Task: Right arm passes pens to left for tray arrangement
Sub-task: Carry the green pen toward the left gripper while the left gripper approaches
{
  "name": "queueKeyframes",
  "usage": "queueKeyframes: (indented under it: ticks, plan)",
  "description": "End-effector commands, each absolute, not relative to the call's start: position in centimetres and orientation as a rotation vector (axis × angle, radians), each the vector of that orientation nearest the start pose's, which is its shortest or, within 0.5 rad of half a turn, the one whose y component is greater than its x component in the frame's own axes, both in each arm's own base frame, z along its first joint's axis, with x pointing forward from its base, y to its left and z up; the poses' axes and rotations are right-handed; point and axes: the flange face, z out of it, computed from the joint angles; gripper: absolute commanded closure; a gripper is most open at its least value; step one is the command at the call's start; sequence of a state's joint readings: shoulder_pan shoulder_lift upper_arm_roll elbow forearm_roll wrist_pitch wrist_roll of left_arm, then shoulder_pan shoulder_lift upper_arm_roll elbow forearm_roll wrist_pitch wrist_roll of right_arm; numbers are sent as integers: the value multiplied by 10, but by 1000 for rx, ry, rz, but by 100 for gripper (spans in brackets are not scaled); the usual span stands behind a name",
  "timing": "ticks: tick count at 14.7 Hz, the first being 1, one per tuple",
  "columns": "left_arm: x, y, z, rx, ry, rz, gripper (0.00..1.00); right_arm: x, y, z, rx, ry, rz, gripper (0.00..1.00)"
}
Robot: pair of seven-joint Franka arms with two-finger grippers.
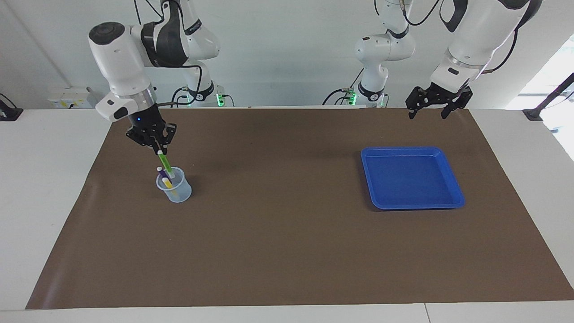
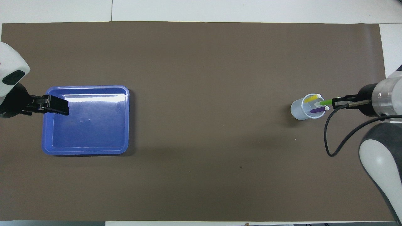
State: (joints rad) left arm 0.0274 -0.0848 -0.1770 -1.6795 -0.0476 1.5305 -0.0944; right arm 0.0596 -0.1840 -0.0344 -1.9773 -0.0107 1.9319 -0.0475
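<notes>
My right gripper (image 1: 158, 150) (image 2: 334, 102) is shut on the top of the green pen (image 1: 164, 163) (image 2: 325, 102), which hangs above the small pale-blue cup (image 1: 174, 191) (image 2: 301, 110), its pale lower end still at the cup's mouth. The purple pen (image 1: 159, 170) (image 2: 317, 110) and the yellow pen (image 1: 167, 182) (image 2: 311, 99) stand in that cup. The blue tray (image 1: 372, 188) (image 2: 47, 138) lies bare toward the left arm's end of the table. My left gripper (image 1: 428, 113) (image 2: 62, 108) waits in the air, open, over the tray's edge nearer the left arm's base.
A brown mat (image 1: 278, 233) (image 2: 204, 62) covers most of the white table. The cup stands on it toward the right arm's end. A black cable (image 2: 329, 138) loops from the right wrist.
</notes>
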Motion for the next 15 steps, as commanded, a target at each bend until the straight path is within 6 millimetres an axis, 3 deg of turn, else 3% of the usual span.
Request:
queueKeyframes:
  ticks: [1, 5, 10, 15]
  plan:
    - [506, -81, 615, -3250, -152, 158, 0, 521, 22, 584, -3095, -37, -196, 100]
    - [514, -85, 618, -3363, -805, 229, 0, 520, 46, 588, -2846, 221, -126, 100]
    - [513, -100, 617, -3337, -1539, 415, 0, 514, 128, 601, -2544, 553, -7, 100]
    - [506, -147, 621, -3073, -2002, 615, 0, 495, 210, 612, -2423, 645, 66, 100]
